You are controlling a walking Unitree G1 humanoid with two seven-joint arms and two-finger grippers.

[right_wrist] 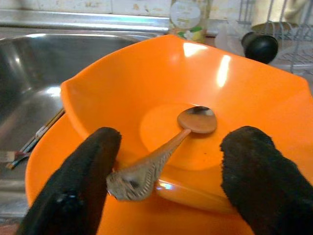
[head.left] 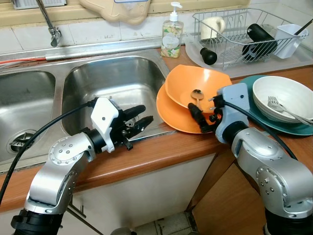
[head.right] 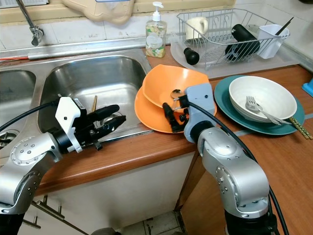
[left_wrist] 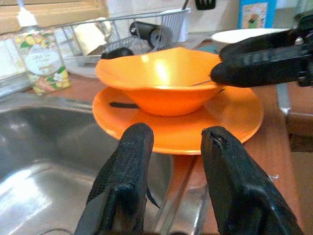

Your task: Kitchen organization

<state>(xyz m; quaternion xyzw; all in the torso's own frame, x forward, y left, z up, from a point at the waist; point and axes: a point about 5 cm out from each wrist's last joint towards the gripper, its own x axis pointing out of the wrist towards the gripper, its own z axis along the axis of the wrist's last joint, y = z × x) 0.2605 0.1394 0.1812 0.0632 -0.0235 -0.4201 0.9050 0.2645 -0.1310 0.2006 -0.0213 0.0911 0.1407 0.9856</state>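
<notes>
A: Head camera first, where's the spoon?

B: The spoon [head.left: 196,95] lies in the orange bowl [head.left: 195,87], which sits on the orange plate [head.left: 175,113] at the edge of the counter [head.left: 161,152], right beside the sink [head.left: 112,88]. The right gripper [head.left: 199,116] is down at the bowl's near rim, fingers spread, gripping nothing.

A: And the left?

B: The left gripper [head.left: 139,121] hovers over the sink's front corner, pointing at the plate, fingers slightly parted and empty. Behind sit a soap bottle [head.left: 172,34] and a dish rack [head.left: 242,36]; to the right a white bowl [head.left: 283,98] with a fork [head.left: 281,107] rests on a teal plate [head.right: 230,110].

A: Left wrist camera?

B: Both its fingers [left_wrist: 127,176] frame the plate's edge, well short of it. The other arm's fingers reach in by the bowl's rim.

A: Right wrist?

B: The spoon's handle end pokes over the near rim, between the open fingers [right_wrist: 83,176], closer to one of them, not touching. Chopsticks [right_wrist: 34,139] lie in the sink.
</notes>
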